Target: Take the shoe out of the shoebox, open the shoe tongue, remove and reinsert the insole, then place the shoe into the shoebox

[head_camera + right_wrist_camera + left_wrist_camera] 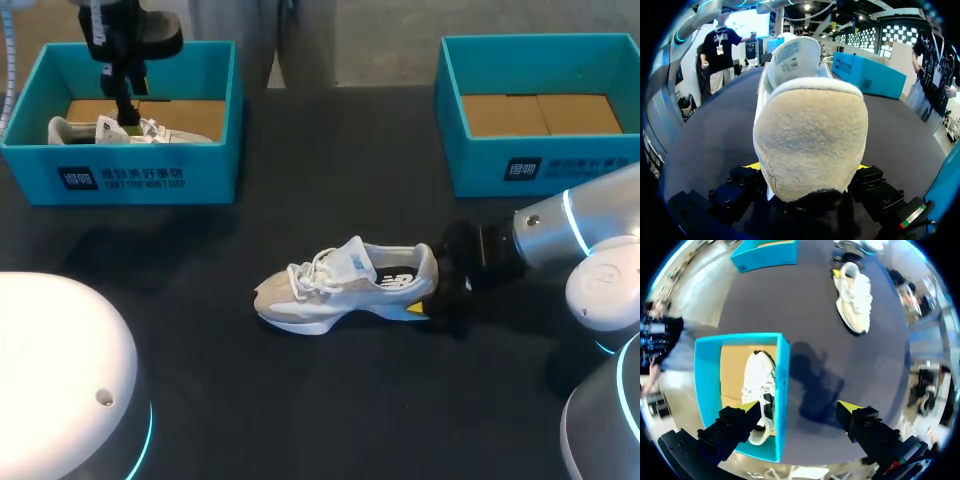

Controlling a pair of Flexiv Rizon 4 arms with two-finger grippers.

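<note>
**Q:** Head view: which step?
**A:** The shoe [345, 290] lies on the table [330, 400], outside both boxes, with the right gripper [432, 288] at its heel. Opening the tongue is probably next.

**Q:** Left wrist view?
**A:** The left gripper [800, 407], jaws apart and empty, hangs over the left shoebox [782, 390], which holds a second shoe [757, 385]. It would need to cross to the tongue.

**Q:** Right wrist view?
**A:** The fingers [870, 182] appear to clamp the heel from both sides.

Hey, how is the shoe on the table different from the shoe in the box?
The table shoe stands on its sole out on the table; the boxed shoe sits inside the left box. The right gripper grips the table shoe's heel from both sides; the left gripper hovers open above the boxed shoe. Both are pale lace-up sneakers.
</note>
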